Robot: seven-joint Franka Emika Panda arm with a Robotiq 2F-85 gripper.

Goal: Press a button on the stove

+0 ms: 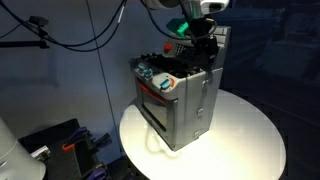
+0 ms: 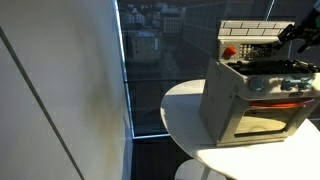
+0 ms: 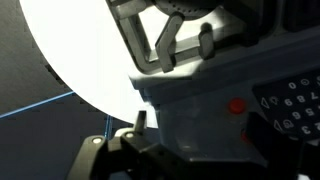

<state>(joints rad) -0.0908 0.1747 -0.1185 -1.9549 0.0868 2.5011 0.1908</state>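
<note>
Stove (image 1: 180, 100) and jaws sit close together: the small grey toy box stands on a round white table (image 1: 250, 140), and the gripper (image 1: 202, 50) hangs right above the rear part of its top, just in front of the brick-patterned back panel (image 2: 250, 33). In both exterior views the black gripper reaches down toward the dark cooktop (image 2: 275, 66) behind the front edge. The coloured knobs (image 1: 158, 76) and the red-trimmed oven window (image 2: 270, 105) therefore lie below the jaws and forward of them, on the front face. Whether the tips touch the top cannot be told from these views. A green light (image 1: 178, 28) glows on the wrist just above the jaws. The wrist view is blurred, and there the gripper (image 3: 186, 45) comes in from the lower edge. Its two fingers (image 3: 206, 42) stand parted, with a gap of dark grey surface between them and nothing held there, so the jaws are released. Just past the fingertips the stove's grey body fills the lower right of that view. A small red button (image 3: 237, 105) sits on it a little beyond the jaws and to one side, apart from them. A dark panel (image 3: 295, 100) with pale dots lies farther off on the same side. The white tabletop spreads out on the opposite side of the jaws, well apart from the fingers.
</note>
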